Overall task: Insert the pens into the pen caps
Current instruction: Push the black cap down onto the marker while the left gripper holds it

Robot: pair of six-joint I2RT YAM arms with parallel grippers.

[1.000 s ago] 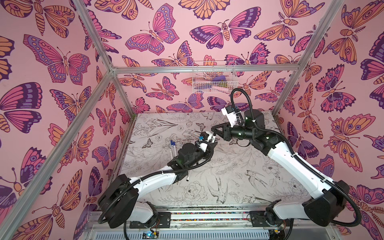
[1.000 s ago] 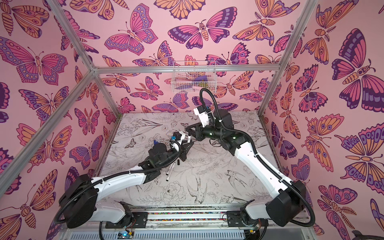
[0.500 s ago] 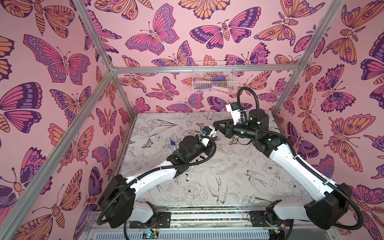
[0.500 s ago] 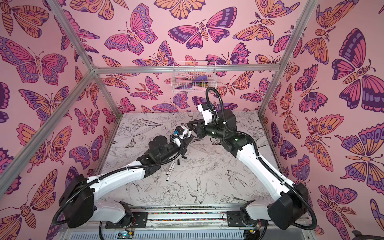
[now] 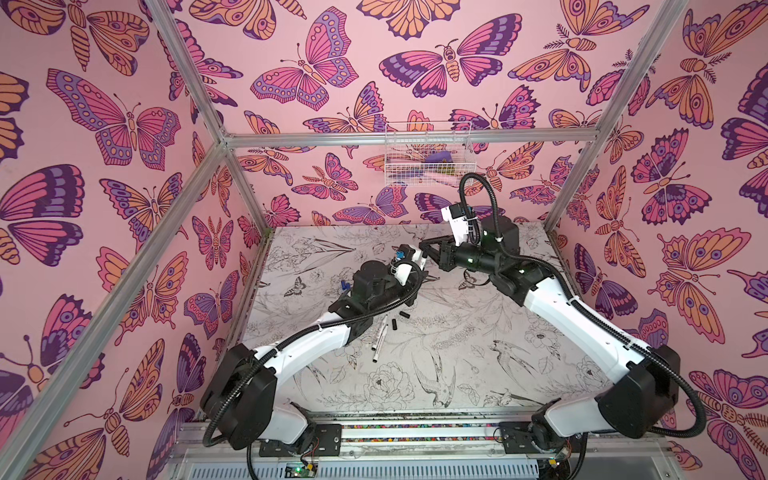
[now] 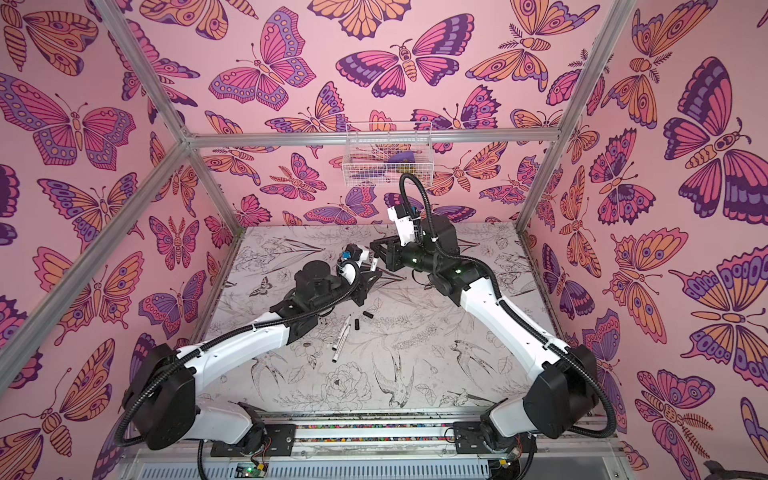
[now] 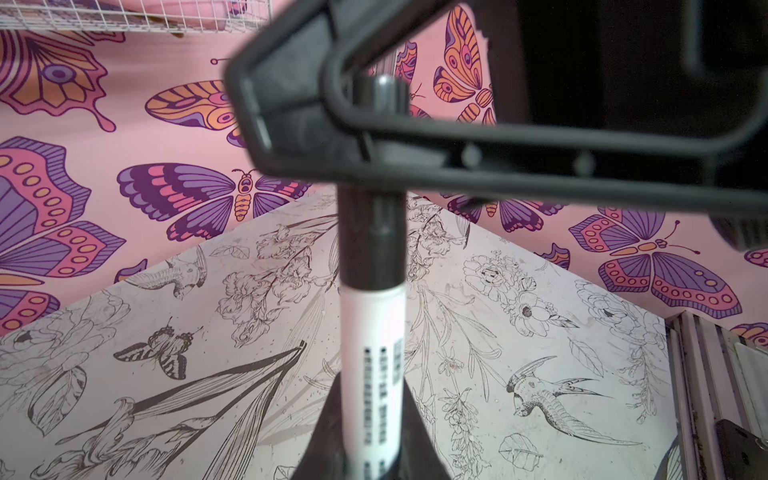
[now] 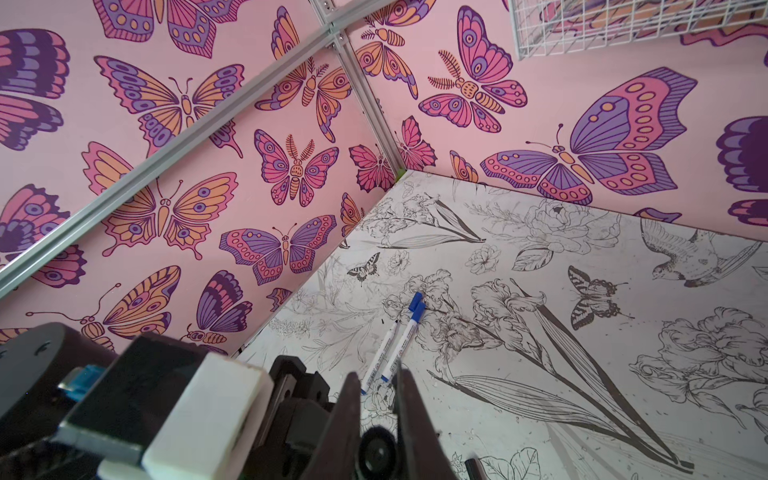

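My left gripper [image 7: 370, 399] is shut on a white pen [image 7: 374, 332] with dark print, holding it above the table's back middle. A black pen cap [image 7: 372, 237] covers the pen's far end. My right gripper [image 8: 376, 374] is shut on that cap [image 8: 376, 453], and its fingers [image 7: 457, 166] cross the cap in the left wrist view. In both top views the two grippers meet tip to tip, left [image 5: 417, 270] and right [image 5: 428, 249]. Two uncapped pens [image 5: 380, 338] lie on the table beside two loose black caps [image 5: 394, 323]. Two blue-capped pens [image 8: 399, 332] lie near the left wall.
A white wire basket [image 5: 428, 158] hangs on the back wall above the right arm. Aluminium frame posts [image 5: 245, 191] run along the pink butterfly walls. The floral table top [image 5: 457, 353] stretches toward the front rail.
The right gripper has slid left toward the left gripper, and their meeting point has shifted slightly toward the back wall. Both grippers stay shut.
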